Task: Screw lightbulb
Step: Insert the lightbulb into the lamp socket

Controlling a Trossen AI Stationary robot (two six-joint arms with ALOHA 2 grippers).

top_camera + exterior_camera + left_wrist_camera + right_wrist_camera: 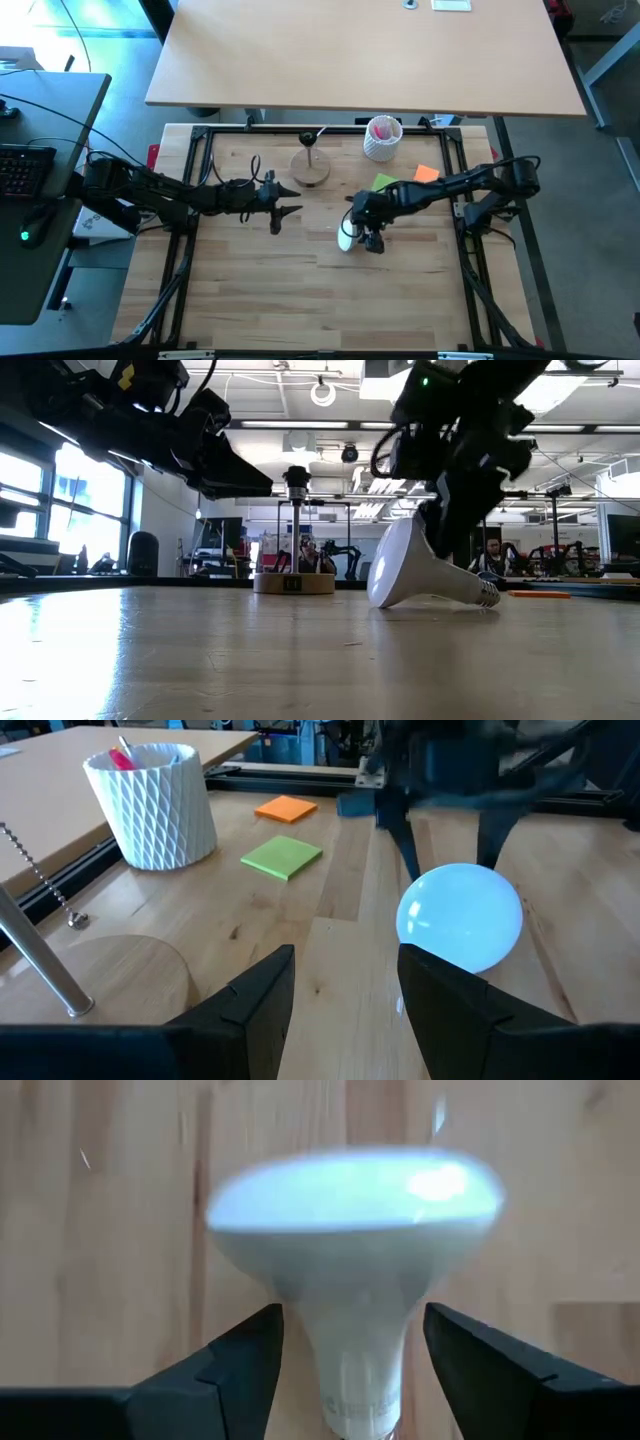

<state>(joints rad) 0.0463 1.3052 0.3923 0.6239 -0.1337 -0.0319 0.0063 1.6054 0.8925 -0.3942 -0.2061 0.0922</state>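
Lightbulb (425, 570): lies on its side mid-table, unscrewed.
Right gripper (372, 238): fingers spread astride its neck, not pinching.
Left gripper (285, 199): spread, empty.
Socket (307, 140): empty, far edge.

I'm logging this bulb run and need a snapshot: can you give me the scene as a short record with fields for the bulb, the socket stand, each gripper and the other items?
lightbulb: lying on its side on the table, screw base resting on the wood
right gripper: open, fingers either side of the bulb's neck, not clamped
left gripper: open, holding nothing, hovering between stand and bulb
socket stand: upright on round wooden base, no bulb in it
white ribbed cup: at the table's far edge
sticky notes: green and orange, flat near the cup
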